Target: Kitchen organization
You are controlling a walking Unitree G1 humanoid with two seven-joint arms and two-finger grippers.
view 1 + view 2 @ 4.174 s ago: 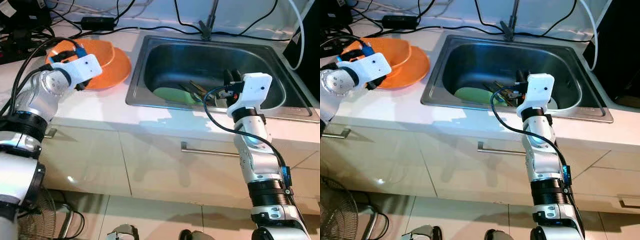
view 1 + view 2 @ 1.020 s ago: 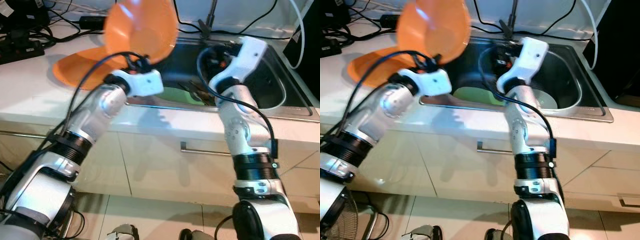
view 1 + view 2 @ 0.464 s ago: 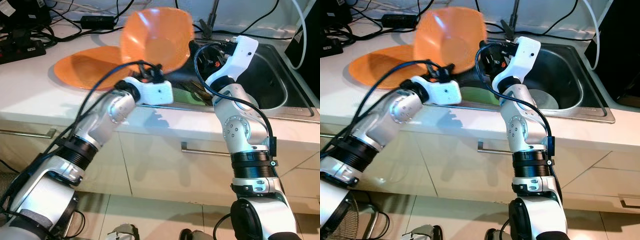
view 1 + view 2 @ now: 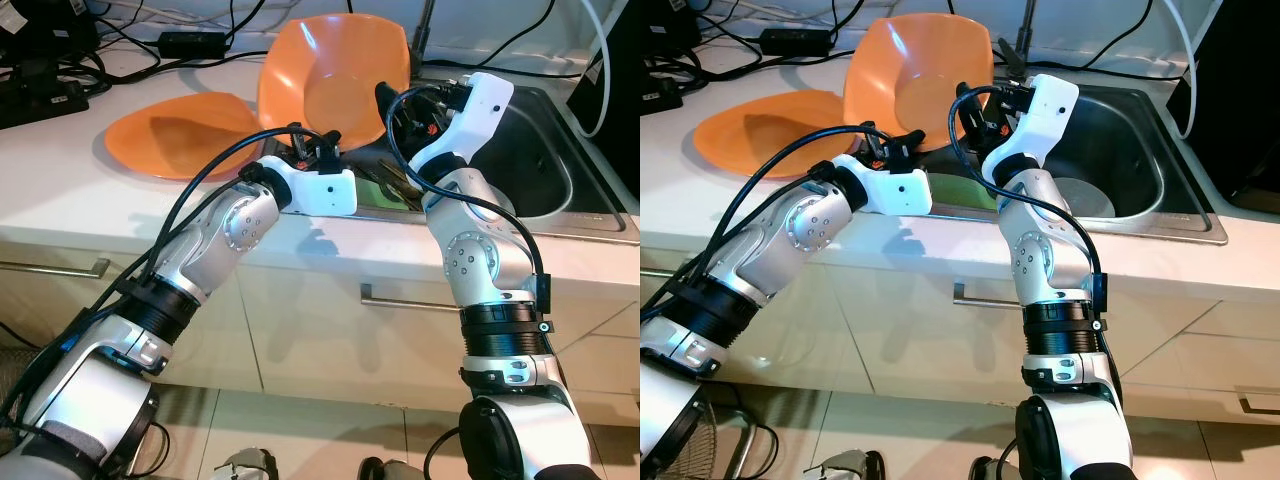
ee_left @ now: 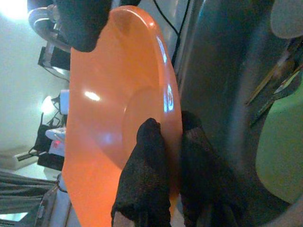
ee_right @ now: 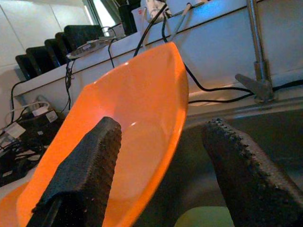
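An orange bowl is held up on edge above the sink's left rim. My left gripper is shut on its lower rim, one finger inside and one outside, just over the counter edge. My right gripper is open at the bowl's right side, its two fingers standing either side of the bowl's rim without pinching it. An orange plate lies flat on the white counter to the left. The steel sink holds a green dish, some utensils and a pale round plate.
The faucet rises behind the sink. Black cables and a power adapter run along the back of the counter, with dark electronics at the far left. Cabinet drawers with a metal handle lie below the counter.
My left gripper has lifted the orange bowl off the plate and carried it right to the sink's edge. My right gripper has moved left and a little up from above the sink to the bowl's rim.
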